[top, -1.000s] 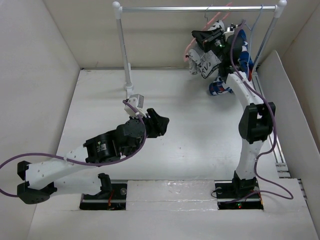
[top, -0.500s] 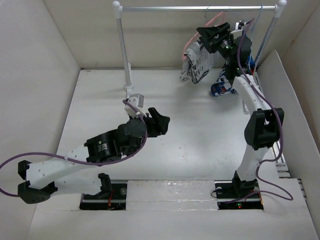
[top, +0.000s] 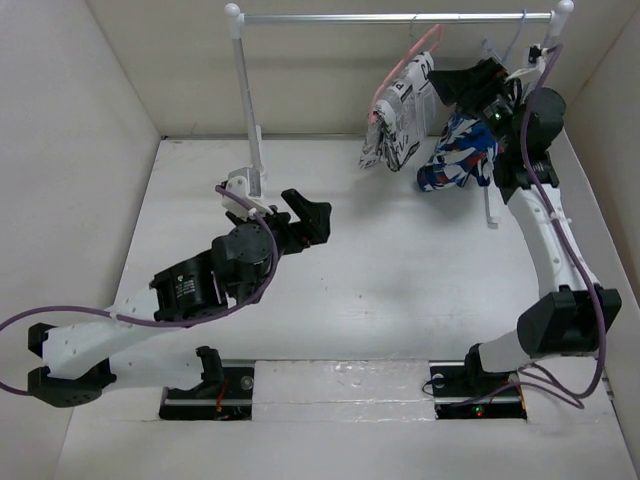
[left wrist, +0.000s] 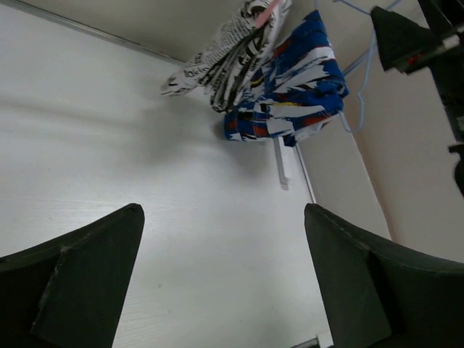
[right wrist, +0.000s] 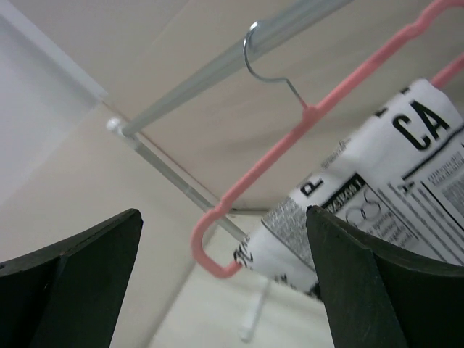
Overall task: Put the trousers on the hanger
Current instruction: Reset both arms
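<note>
Blue patterned garment (top: 460, 155) on rail (top: 320, 17), seemingly via blue hanger (left wrist: 360, 90).

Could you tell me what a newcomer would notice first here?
The newsprint trousers draped over the pink hanger, hanging from the rail at the back right, draw the eye first. Beside them hangs a blue, white and red garment, with the open right gripper close by; the left gripper hovers open mid-table.

the soft white fabric trousers (top: 405, 112) are printed with black newspaper text; the thin wire hanger (right wrist: 264, 159) is coloured pink; the draped garment (left wrist: 290, 101) is patterned blue, white and red.
</note>
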